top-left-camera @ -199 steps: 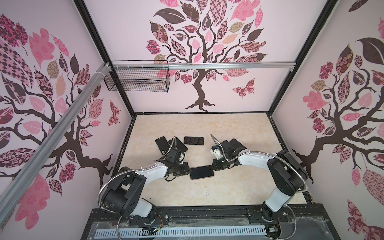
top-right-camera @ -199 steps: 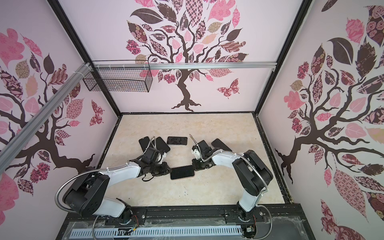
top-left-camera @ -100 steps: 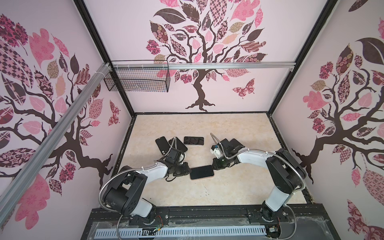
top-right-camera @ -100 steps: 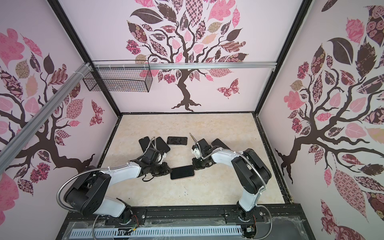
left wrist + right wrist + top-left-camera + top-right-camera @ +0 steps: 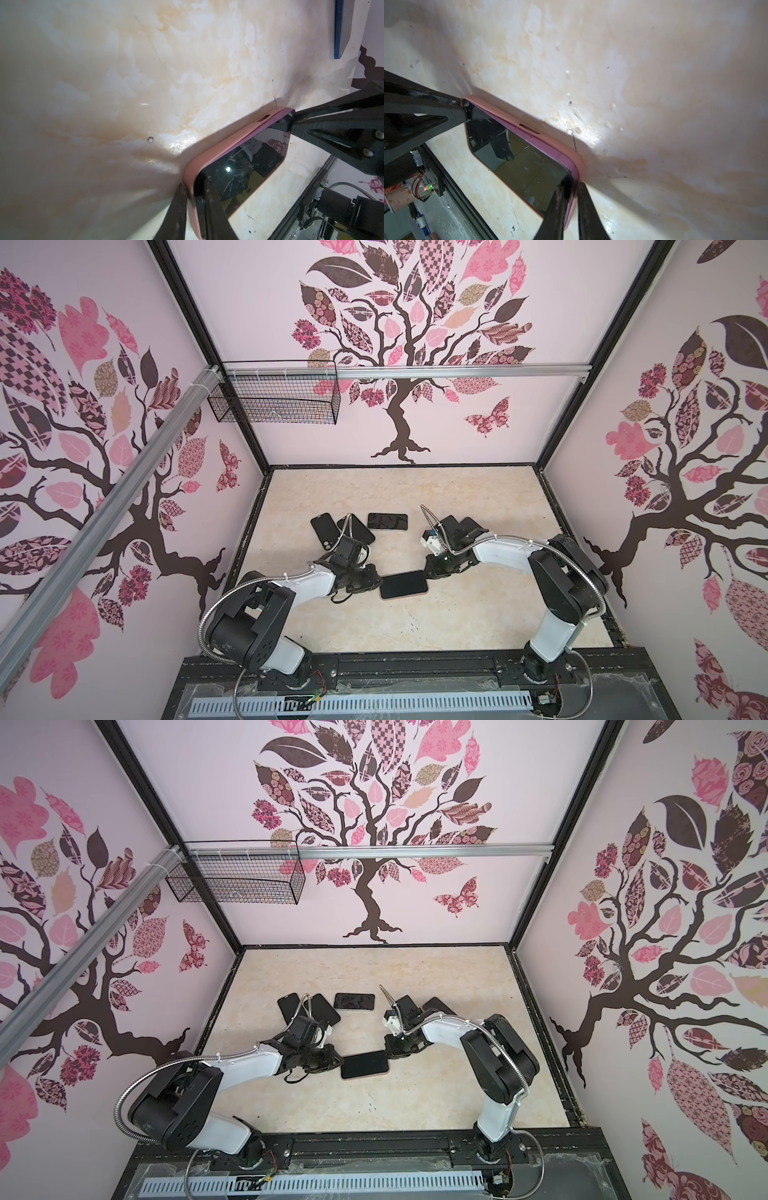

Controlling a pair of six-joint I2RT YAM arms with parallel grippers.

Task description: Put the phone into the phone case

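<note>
The black-screened phone (image 5: 403, 585) (image 5: 365, 1065) lies face up in the pink phone case (image 5: 209, 162) (image 5: 577, 160) on the marble-look floor. Along one long side a purple edge of the phone shows above the case's rim. My left gripper (image 5: 376, 580) (image 5: 195, 185) is shut on the case's left short end, one finger on the screen and one outside the rim. My right gripper (image 5: 428, 572) (image 5: 573, 186) is shut on the opposite end's corner in the same way. Each wrist view shows the other gripper's dark fingers at the far corner.
Several other dark phones (image 5: 387, 521) (image 5: 324, 531) (image 5: 471, 526) lie behind the grippers toward the back. A blue flat object (image 5: 340, 29) lies farther off. A wire basket (image 5: 272, 400) hangs on the back-left wall. Black frame rails (image 5: 374, 668) border the floor's front.
The right wrist has shifted slightly toward the phone's end. Phone and case stay in the same spot between the two grippers.
</note>
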